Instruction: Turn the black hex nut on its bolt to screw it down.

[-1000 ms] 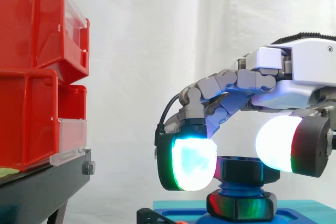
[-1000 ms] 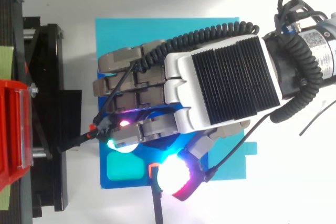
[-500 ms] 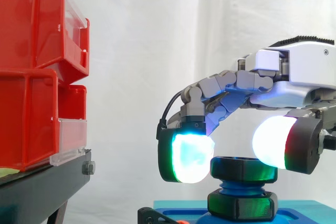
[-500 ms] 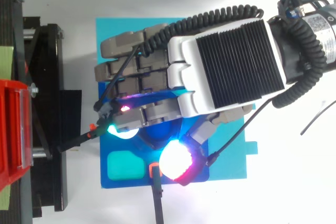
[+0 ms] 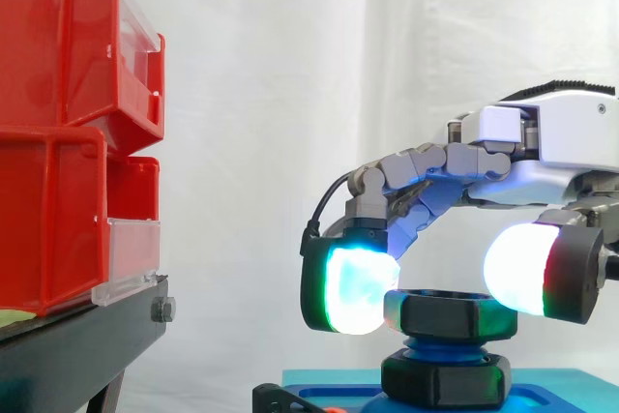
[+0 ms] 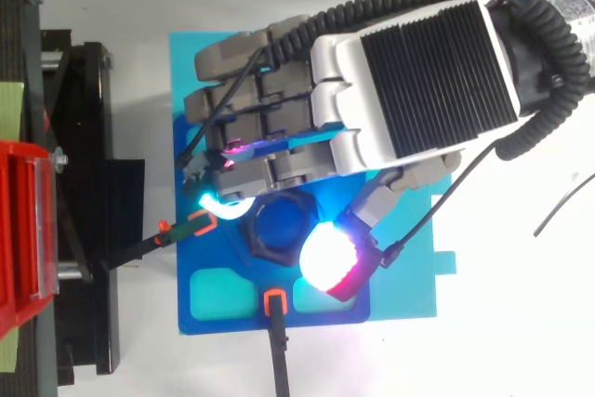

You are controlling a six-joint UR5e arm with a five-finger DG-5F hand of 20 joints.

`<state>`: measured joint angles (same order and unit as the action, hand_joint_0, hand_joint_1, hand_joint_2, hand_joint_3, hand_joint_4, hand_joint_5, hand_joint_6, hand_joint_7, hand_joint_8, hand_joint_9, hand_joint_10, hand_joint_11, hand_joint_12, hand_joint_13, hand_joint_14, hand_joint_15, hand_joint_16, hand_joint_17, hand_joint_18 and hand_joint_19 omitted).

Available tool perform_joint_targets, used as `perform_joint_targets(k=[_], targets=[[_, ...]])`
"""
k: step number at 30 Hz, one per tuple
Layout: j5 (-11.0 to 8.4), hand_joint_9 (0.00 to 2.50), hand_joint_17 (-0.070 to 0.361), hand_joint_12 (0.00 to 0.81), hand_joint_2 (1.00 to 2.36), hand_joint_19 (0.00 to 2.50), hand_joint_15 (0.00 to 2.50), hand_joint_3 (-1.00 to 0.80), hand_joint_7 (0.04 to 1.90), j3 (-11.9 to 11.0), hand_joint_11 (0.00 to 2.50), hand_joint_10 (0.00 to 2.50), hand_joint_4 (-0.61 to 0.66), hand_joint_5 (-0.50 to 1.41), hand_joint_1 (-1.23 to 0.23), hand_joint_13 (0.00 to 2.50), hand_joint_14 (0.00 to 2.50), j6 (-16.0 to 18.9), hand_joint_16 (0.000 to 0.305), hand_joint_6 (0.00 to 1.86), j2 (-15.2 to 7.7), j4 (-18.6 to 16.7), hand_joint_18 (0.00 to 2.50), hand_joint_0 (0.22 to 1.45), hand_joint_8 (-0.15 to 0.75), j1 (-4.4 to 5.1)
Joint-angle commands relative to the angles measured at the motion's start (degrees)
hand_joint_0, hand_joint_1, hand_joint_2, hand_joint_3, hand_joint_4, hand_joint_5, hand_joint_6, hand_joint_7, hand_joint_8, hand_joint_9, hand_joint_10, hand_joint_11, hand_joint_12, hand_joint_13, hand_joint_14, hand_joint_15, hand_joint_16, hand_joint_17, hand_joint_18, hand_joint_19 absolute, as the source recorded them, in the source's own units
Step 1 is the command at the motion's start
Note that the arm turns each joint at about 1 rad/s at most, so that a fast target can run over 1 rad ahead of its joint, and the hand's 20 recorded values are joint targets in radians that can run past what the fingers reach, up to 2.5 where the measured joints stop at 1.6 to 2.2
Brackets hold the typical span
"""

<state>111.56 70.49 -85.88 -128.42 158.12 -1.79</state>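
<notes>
Robot hand point(image 5: 542, 142) curled over a black nut point(image 5: 440, 313) on an upright blue bolt point(image 6: 282, 223).
Red bins point(image 5: 68, 132) on a black stand point(image 5: 87, 345) sit well apart from the work, out beyond the fingertips. The hand reaches in palm down, and a blue base point(image 6: 409, 276) lies under its fingers. From that base the bolt rises straight toward the palm, so its long axis is vertical. A lower nut point(image 5: 445, 381) sits beneath the fingers at the bolt's foot. The nut to be turned sits higher, near the bolt's top, directly between a glowing finger pad point(image 5: 353, 287) and the thumb pad point(image 5: 517, 268). The fingers are curled, and these two pads appear to pinch the nut from opposite sides. Screwing it down likely means twisting the hand about the upright bolt.
</notes>
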Motion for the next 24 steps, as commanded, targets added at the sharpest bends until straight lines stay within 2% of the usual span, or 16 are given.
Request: perform_joint_targets(k=[1,9,14,17,24], targets=[[0.15,0.68,0.071,0.250,1.00,0.27,0.27,-0.50,1.11,0.0,0.28,0.01,0.12,-0.11,-0.28,0.61,0.01,0.0,0.032,0.50,0.0,-0.4,0.39,0.43,0.214,-0.14],[0.15,0.68,0.080,0.263,1.00,0.26,0.26,-0.50,1.01,-0.2,0.27,0.01,0.11,-0.13,-0.27,0.59,0.01,0.2,0.036,0.50,0.0,-1.2,0.35,0.42,0.218,0.30],[-0.03,0.67,0.081,0.265,1.00,0.27,0.25,-0.50,0.94,-1.3,0.25,0.01,0.09,-0.14,-0.28,0.59,0.01,0.4,0.036,0.50,0.0,-1.4,0.35,0.41,0.215,0.91],[-0.12,0.67,0.081,0.266,1.00,0.26,0.26,-0.50,0.94,-1.8,0.26,0.01,0.10,-0.14,-0.28,0.59,0.01,0.4,0.036,0.50,0.0,-1.1,0.35,0.42,0.218,1.09],[-0.20,0.67,0.076,0.259,1.00,0.27,0.27,-0.50,1.02,-2.2,0.27,0.01,0.10,-0.13,-0.30,0.59,0.01,0.4,0.034,0.50,0.0,-1.2,0.36,0.44,0.213,2.41]])
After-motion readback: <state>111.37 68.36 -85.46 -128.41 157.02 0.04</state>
